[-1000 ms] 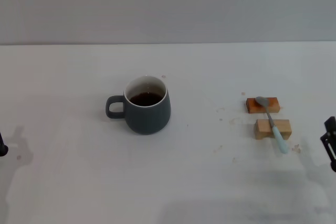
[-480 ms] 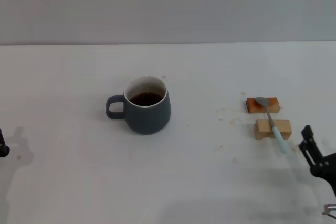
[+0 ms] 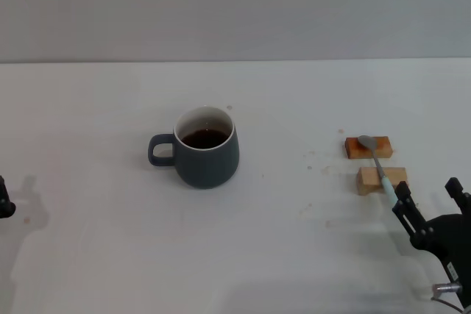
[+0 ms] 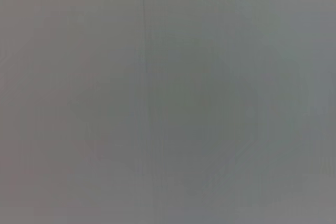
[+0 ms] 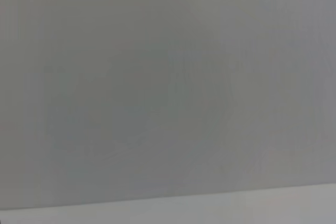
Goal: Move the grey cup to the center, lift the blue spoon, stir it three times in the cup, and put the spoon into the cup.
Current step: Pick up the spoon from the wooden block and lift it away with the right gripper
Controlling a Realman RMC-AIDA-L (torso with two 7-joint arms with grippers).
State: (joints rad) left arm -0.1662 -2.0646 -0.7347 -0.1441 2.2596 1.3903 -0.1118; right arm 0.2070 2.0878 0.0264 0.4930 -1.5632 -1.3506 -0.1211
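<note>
Right gripper (image 3: pixel 428 200) sits at the lower right of the head view, its two dark fingers spread apart with nothing between them, and one fingertip (image 3: pixel 402 193) is just beside the pale tail of the blue spoon (image 3: pixel 377 162). The spoon lies across two wooden blocks (image 3: pixel 374 163), bowl on the farther reddish one, handle sloping over the nearer pale one toward the gripper. Over at the middle left of the frame stands the grey cup (image 3: pixel 207 147), handle pointing to the frame's left, dark liquid inside, well apart from the spoon. The left gripper (image 3: pixel 4 204) is only a sliver at the left edge (whether open or closed, I cannot tell), so it looks parked. Both wrist views show nothing but blank grey.

My read: this is the reach for the spoon. To do it well, straddle the handle where it hangs free past the nearer block, close squarely across its narrow width, and lift straight up so neither block gets dragged over the desk (image 3: pixel 294 255).
</note>
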